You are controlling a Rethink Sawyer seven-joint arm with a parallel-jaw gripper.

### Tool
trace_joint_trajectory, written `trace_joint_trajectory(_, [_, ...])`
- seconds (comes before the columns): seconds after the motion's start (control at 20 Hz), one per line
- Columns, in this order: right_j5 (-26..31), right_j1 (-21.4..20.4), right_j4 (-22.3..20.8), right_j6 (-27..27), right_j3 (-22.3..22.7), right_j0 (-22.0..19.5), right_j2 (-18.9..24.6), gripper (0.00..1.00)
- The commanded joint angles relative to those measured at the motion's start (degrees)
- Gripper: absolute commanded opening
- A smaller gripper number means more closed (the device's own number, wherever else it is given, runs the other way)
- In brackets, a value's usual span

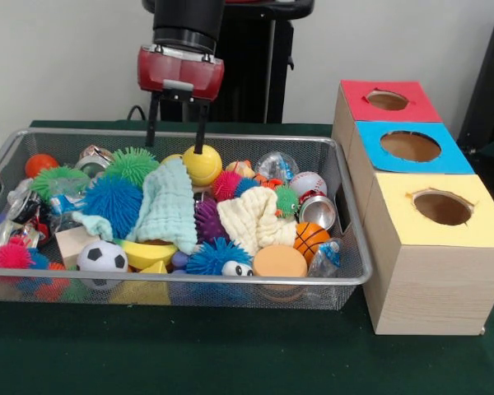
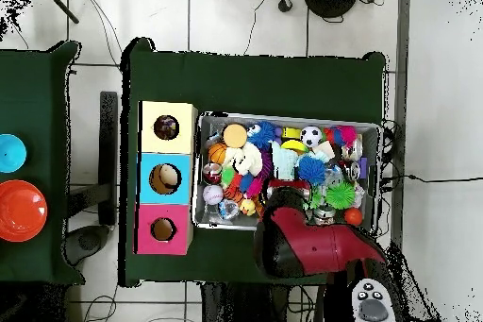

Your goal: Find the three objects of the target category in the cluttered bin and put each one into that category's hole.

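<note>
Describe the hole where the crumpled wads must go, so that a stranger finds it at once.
Beside the wire bin stands a row of three wooden boxes. In the front view, the target is the round hole in the nearest box, the yellow-topped one. Its neighbours have blue and red tops.

Around the mint-green waffle towel [image 1: 166, 204] I see a smooth yellow ball [image 1: 202, 164] just behind it, a blue spiky rubber ball [image 1: 112, 202] touching its left side and a purple spiky ball [image 1: 209, 220] at its right. A cream waffle towel [image 1: 249, 217] lies further right, a small soccer ball [image 1: 102, 257] in front-left. Well to the right stand a blue-topped wooden box [image 1: 411, 147] and a red-topped one [image 1: 386, 100].
</note>
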Motion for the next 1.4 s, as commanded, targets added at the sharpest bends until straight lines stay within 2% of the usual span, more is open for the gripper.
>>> trace_joint_trajectory(0.05, [-7.6,6.1,0.2,4.6,-4.0,1.7,0.6,1.0])
trace_joint_trajectory(0.3, [-12.1,11.2,3.3,3.5,-6.6,4.1,-2.8,1.0])
trace_joint_trajectory(0.7, [-19.3,19.4,11.1,2.9,-8.6,8.5,-7.6,1.0])
trace_joint_trajectory(1.25, [-20.5,24.8,12.0,4.5,-11.0,7.8,-7.2,1.0])
trace_joint_trajectory(1.4, [-19.1,28.0,12.6,5.8,-12.2,6.3,-6.3,1.0])
